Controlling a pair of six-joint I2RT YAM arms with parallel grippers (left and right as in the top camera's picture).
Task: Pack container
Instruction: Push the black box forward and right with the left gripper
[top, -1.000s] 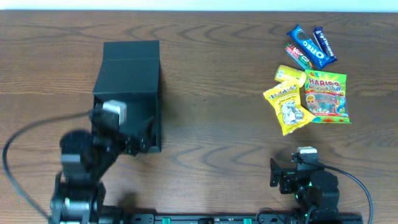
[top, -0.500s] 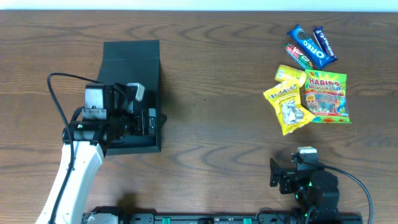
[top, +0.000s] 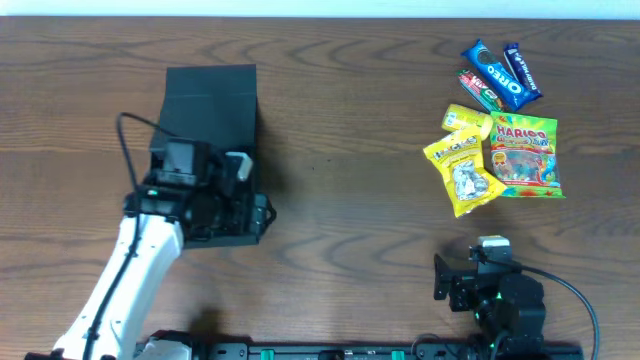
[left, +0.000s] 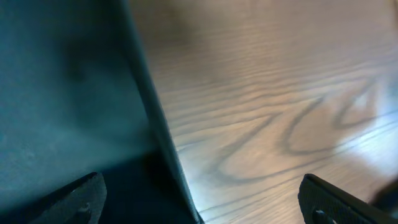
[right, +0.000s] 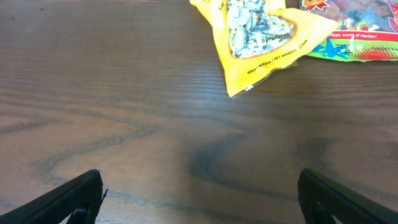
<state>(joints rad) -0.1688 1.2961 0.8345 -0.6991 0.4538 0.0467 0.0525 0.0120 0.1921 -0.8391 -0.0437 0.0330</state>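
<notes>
6 snack packets lie clustered at the far right of the table (top: 350, 110): a blue Oreo packet, a dark blue bar, a red and green bar (top: 480, 91), 2 yellow packets (top: 463, 170) and a Haribo bag (top: 524, 155). They are well apart from the container (top: 210, 105), which sits on the left half of the table. Its long axis runs from the far edge toward the robot. It is a matte, dark green-black rectangular box with a crease across its far panel. The left arm hides its near end, so I cannot tell which way it opens. The left gripper (top: 246, 203) hovers there, jaws spread wide and straddling the container's right wall (left: 158, 143), clasping nothing. The right gripper (top: 470, 277) rests near the front edge, jaws equally wide over bare wood, empty, with a yellow packet just ahead.
</notes>
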